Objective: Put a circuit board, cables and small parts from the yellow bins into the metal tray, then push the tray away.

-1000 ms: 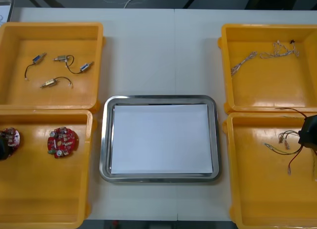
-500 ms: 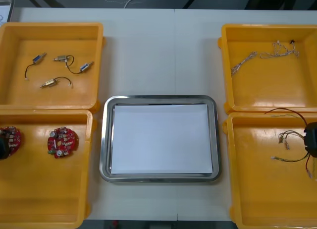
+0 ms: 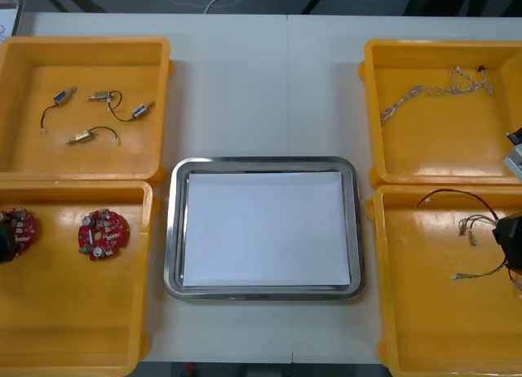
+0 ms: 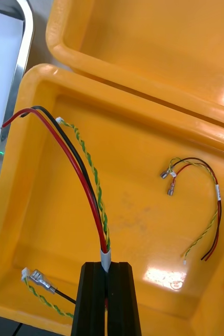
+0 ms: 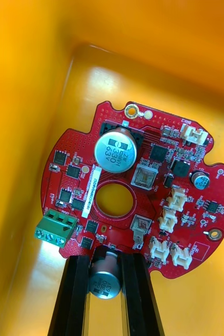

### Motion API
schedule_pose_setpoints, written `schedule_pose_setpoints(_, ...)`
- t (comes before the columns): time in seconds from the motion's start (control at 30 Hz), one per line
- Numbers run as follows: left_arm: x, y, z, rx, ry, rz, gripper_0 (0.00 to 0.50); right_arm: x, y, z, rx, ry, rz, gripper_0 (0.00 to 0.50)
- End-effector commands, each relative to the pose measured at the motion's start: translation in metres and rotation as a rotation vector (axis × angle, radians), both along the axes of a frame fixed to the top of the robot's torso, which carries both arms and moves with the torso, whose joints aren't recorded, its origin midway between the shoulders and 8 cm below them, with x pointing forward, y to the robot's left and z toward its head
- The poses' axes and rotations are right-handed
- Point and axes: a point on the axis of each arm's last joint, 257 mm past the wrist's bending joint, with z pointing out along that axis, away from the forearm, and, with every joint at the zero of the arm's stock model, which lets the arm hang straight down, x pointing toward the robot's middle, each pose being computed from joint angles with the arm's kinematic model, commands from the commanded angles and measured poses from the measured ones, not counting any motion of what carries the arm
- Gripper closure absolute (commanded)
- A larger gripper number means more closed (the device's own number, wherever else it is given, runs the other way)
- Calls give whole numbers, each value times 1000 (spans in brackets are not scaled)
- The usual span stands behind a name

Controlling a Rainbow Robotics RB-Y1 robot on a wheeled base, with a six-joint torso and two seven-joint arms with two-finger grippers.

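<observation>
At the left end of the near left bin (image 3: 73, 328), my left gripper (image 3: 3, 240) (image 5: 105, 261) is shut on a round red circuit board (image 3: 19, 225) (image 5: 138, 178), its fingers clamping a silver capacitor at the board's rim. A second red board (image 3: 103, 233) lies beside it. My right gripper (image 3: 510, 232) (image 4: 105, 265) is shut on a red, black and yellow-green cable (image 3: 457, 199) (image 4: 85, 178) over the near right bin (image 3: 432, 328), and the wires arch from the fingertips toward the metal tray (image 3: 261, 161).
Another red and yellow cable (image 4: 198, 210) lies loose on the near right bin's floor. The far left bin (image 3: 81, 46) holds several small metal parts (image 3: 98, 116) with black leads. A pale twisted cable (image 3: 432, 91) lies in the far right bin (image 3: 440, 46).
The left gripper's fingers have shut on the circuit board. The right gripper has drawn its cable upward, and the wire loop has swung toward the tray.
</observation>
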Motion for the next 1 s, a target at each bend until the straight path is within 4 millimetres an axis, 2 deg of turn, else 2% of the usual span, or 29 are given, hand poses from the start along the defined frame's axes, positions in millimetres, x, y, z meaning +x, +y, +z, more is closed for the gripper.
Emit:
schedule_pose_setpoints(0.03,-9,-14,4,33,14,-77,500,-2,10,3,-81,0,103,500)
schedule_pose_setpoints(0.33,-30,-36,0,18,31,-82,500,0,17,6,-78,-5,132,500)
schedule_pose_setpoints(0.47,-38,-50,-7,6,35,-91,500,2,13,7,-90,-15,124,500)
schedule_pose_setpoints(0.77,-61,-67,-29,30,51,-98,500,2,13,7,-92,-16,121,500)
schedule_pose_setpoints(1.0,-74,-81,-35,12,52,-94,500,2,13,7,-92,-16,121,500)
